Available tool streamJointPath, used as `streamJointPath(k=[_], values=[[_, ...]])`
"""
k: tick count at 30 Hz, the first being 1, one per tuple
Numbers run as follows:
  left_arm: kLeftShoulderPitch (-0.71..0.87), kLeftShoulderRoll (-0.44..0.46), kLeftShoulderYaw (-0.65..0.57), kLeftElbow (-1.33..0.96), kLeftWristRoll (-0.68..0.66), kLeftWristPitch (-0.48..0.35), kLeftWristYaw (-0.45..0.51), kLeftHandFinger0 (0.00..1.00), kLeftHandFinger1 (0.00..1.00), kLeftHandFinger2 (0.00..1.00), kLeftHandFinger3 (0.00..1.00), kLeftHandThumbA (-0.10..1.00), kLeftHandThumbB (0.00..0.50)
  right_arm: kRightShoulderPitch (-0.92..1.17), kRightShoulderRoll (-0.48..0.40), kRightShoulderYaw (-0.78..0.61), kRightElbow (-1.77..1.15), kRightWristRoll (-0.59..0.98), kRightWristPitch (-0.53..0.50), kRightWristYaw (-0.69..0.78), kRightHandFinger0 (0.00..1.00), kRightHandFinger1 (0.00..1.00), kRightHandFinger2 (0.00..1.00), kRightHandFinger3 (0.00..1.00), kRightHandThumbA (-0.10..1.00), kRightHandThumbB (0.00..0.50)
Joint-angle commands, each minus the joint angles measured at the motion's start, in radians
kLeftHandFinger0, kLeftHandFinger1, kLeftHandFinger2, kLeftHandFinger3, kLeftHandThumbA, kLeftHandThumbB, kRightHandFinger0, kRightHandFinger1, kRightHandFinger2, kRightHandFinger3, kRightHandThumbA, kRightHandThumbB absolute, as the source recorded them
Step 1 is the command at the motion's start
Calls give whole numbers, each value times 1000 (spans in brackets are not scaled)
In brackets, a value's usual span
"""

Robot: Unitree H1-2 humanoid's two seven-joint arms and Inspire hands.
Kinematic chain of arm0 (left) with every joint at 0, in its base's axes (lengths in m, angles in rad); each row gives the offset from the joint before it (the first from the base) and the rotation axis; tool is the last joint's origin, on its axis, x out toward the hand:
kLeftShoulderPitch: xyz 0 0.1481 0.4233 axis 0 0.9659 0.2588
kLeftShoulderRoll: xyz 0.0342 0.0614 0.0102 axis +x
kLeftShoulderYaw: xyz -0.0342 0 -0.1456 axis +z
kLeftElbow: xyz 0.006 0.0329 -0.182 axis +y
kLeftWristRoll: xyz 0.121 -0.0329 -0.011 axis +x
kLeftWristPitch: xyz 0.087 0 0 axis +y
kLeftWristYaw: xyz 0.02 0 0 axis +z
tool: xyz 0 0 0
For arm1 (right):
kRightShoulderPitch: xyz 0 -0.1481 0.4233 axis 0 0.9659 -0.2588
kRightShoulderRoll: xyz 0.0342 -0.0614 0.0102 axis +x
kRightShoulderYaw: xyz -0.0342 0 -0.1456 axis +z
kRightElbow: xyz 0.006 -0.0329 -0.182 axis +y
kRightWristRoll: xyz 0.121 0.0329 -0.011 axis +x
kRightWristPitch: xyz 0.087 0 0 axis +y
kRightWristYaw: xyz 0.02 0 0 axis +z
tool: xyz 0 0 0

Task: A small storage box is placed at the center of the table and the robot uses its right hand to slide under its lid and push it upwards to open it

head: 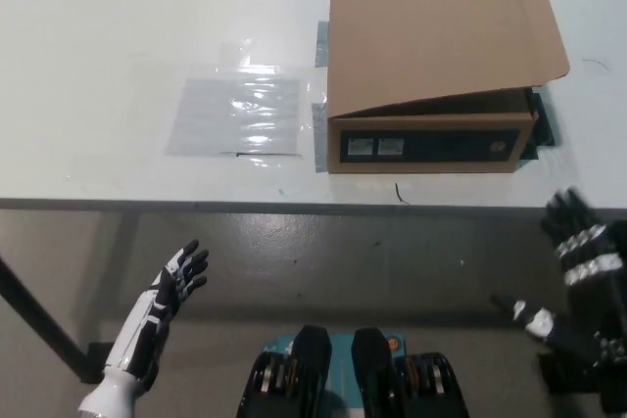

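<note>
A brown cardboard storage box [431,139] sits on the white table [118,36], right of its middle, near the front edge. Its lid [441,31] is a flat cardboard flap lying over the top, slightly raised at the front right. My black right hand [583,266] hovers below the table's front edge at the right, fingers spread, apart from the box. My white left hand [171,286] rests low at the lower left with its fingers apart, holding nothing.
A clear plastic sheet [237,115] is taped flat on the table left of the box. The table's front edge [196,205] runs across the picture, with grey floor below it. A dark table leg [34,310] stands at the lower left.
</note>
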Motion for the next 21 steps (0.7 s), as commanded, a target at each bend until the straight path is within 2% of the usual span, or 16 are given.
streamJointPath(k=[1,4,7,10,12,15,21], values=[[-10,9,0,-9,-13,-38,-16,1000,1000,1000,1000,1000,323,-85,1,-48,-75,68,21,-48,1000,1000,1000,1000,1000,205],[-13,9,1,-2,-14,-48,-18,1000,1000,1000,1000,1000,313,-147,1,-78,-53,68,25,-66,1000,1000,1000,1000,1000,191],[-10,8,1,-2,-8,-49,-19,1000,1000,1000,1000,1000,313,-202,-3,-110,-31,122,47,-75,1000,1000,1000,1000,1000,201],[-10,10,0,0,-5,-53,-20,1000,1000,1000,1000,1000,293,-258,-3,-135,8,169,58,-73,1000,1000,1000,1000,1000,234],[-11,8,0,4,-3,-58,-19,1000,1000,1000,1000,1000,290,-285,2,-151,26,206,67,-74,1000,1000,1000,1000,1000,232],[-13,8,-2,5,-8,-56,-23,1000,1000,1000,1000,1000,303,-328,3,-172,68,210,63,-83,1000,1000,1000,1000,1000,275],[-11,9,1,-3,-7,-46,-20,1000,1000,1000,1000,1000,312,-401,10,-198,141,242,62,-89,1000,1000,1000,1000,1000,312]])
